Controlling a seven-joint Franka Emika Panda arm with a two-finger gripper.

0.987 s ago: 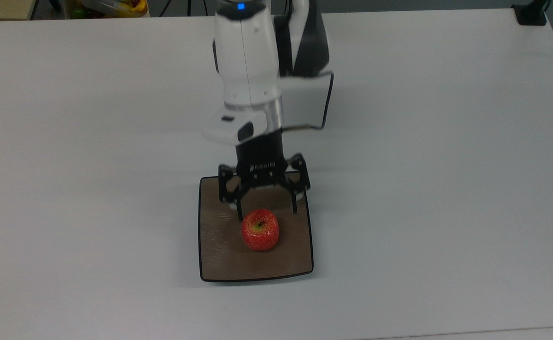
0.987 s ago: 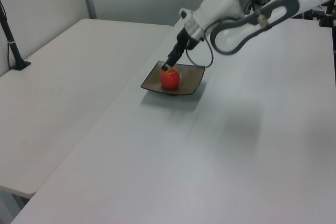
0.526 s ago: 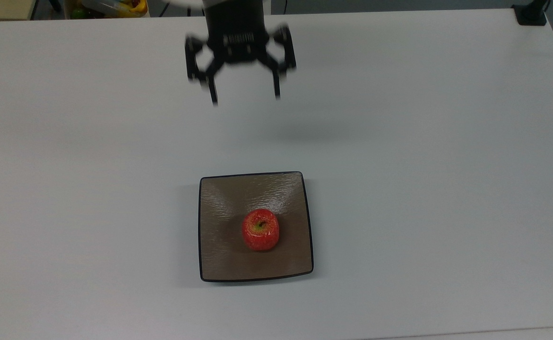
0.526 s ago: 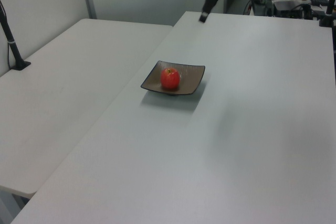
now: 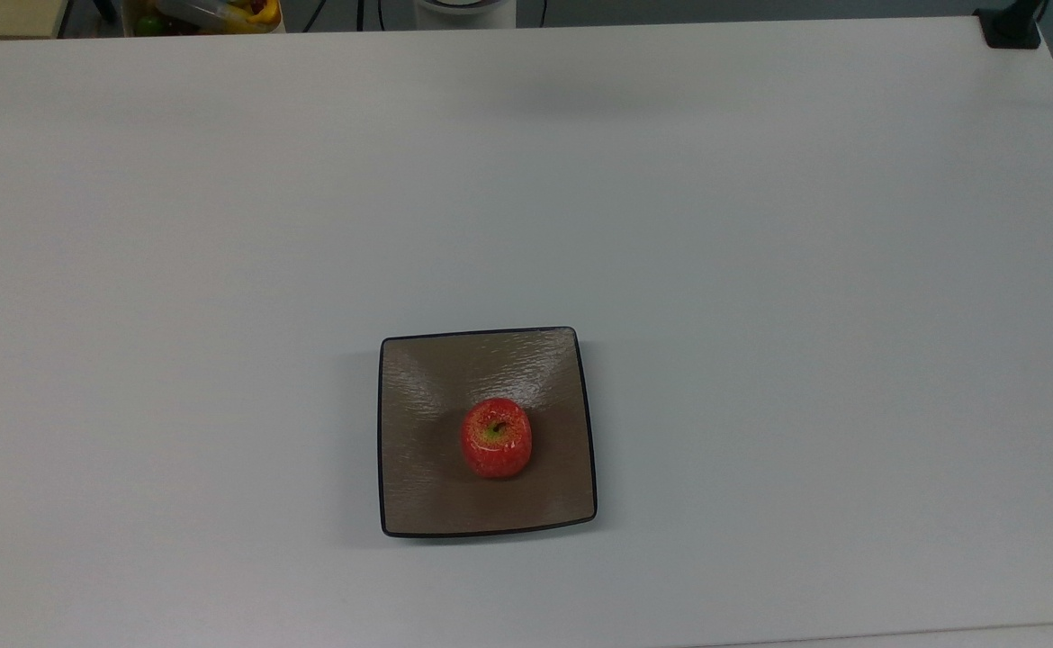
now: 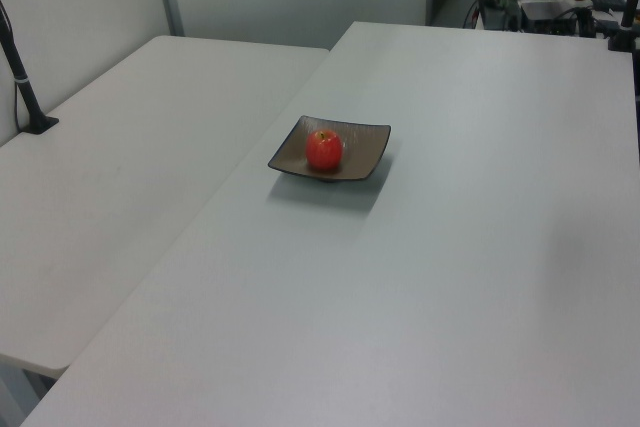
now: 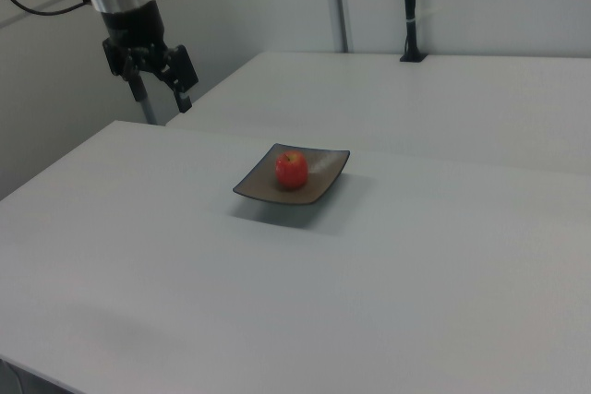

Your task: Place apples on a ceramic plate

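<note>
Resting stem-up on the ceramic plate [image 5: 427,486], slightly toward the top view's right of its centre, the apple [image 5: 496,438] shows red skin with a yellow-green patch around the dark stem; being near-round, it has no long axis to align with. The plate is square with rounded corners, a thin black rim and a rippled taupe surface, and it carries nothing else.

Relation to the fingers — in the right view the gripper [image 7: 159,94] hangs in the air at the upper left, well apart from the apple and well above the table, so the fruit lies down and toward the right view's right of it. Its two dark fingers stand apart, spread wide, and nothing is between them.

By this reading the placement is complete (apple free-standing on the plate, no contact with the arm), and any coming move would be a retreat, not a grasp.

Surface and room — the plate sits on a broad white table [image 5: 760,270], with a second pale table [image 6: 120,177] adjoining at the left view's left. A black pole [image 7: 409,6] stands at the far edge in the right view, before grey wall panels.
</note>
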